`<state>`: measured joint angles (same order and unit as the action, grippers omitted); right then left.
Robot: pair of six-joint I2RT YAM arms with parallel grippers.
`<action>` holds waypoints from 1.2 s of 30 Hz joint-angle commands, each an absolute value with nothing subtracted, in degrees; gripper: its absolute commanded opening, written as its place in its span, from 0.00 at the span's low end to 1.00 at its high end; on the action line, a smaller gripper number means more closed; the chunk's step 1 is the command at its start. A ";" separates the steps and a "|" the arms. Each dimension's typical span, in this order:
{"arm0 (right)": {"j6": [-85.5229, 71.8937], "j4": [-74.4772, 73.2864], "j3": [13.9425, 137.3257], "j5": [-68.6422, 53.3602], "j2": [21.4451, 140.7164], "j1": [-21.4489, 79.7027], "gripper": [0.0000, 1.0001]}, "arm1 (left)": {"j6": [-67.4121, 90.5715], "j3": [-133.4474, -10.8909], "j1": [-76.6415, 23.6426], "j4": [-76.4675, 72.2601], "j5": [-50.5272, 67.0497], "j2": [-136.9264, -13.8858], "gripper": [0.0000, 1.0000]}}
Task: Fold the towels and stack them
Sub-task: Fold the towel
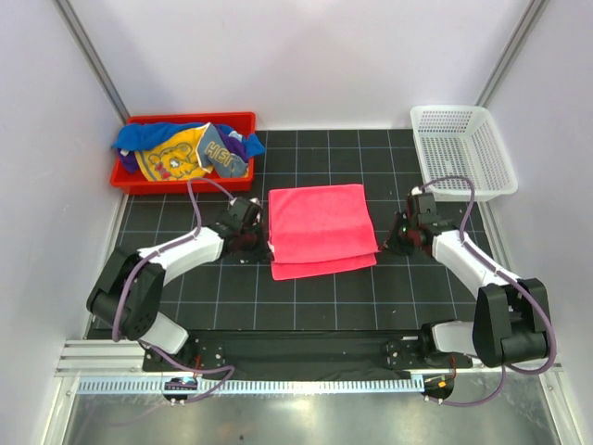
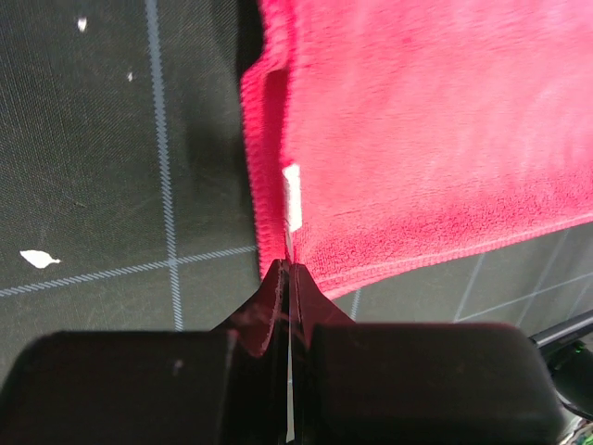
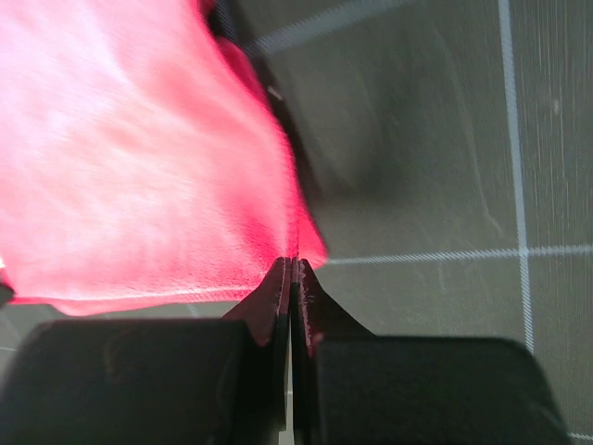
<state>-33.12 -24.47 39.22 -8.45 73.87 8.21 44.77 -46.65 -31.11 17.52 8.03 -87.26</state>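
Top view high, facing down, wrist views close, all sharing pink towel (image 1: pixel 321 230)

Hot pink towel (image 1: pixel 320 227); red bin (image 1: pixel 236 119); white mesh basket (image 1: pixel 460 139); black mat (image 1: pixel 324 306), pale grid lines.

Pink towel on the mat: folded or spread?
Folded. The pink towel shows two layers: the lower one's edge sticks out beneath the upper along the near side.
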 commanded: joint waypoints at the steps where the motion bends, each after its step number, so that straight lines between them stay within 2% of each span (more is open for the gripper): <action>1: -32.43 -26.36 45.70 -7.29 71.54 8.53 0.01 | 44.30 -51.06 -31.29 19.77 7.29 -82.97 0.00; 7: -32.52 -26.02 44.13 -7.47 70.14 8.52 0.01 | 44.21 -49.41 -31.38 21.27 7.12 -79.54 0.00; 16: -33.31 -21.01 36.30 -8.79 71.28 8.44 0.01 | 46.32 -44.48 -33.92 16.62 7.65 -82.09 0.00; 19: -32.96 -20.04 35.42 -8.88 72.51 8.53 0.07 | 46.50 -43.86 -34.72 15.21 7.82 -84.28 0.00; 21: -32.61 -19.69 35.77 -8.70 73.12 8.44 0.19 | 46.32 -43.86 -34.89 14.59 7.91 -85.60 0.06; 22: -32.09 -20.12 36.21 -8.79 73.12 8.44 0.23 | 46.06 -43.94 -34.89 14.76 7.74 -85.69 0.17; 23: -31.82 -20.47 36.82 -8.18 73.04 8.52 0.31 | 45.88 -44.29 -34.89 15.11 6.95 -85.35 0.25; 24: -31.56 -21.00 38.39 -7.48 72.95 8.44 0.35 | 45.36 -44.64 -34.89 15.55 6.16 -85.08 0.41; 27: -30.59 -22.59 43.84 -5.89 73.56 8.26 0.46 | 43.95 -48.24 -34.54 19.24 2.30 -83.68 0.55; 31: -30.15 -21.36 54.20 -7.03 83.01 6.86 0.50 | 42.10 -57.10 -29.81 21.10 0.53 -84.81 0.61; 36: -31.89 -19.87 73.86 -11.51 101.04 4.83 0.51 | 41.75 -70.11 -20.66 19.60 5.09 -96.31 0.59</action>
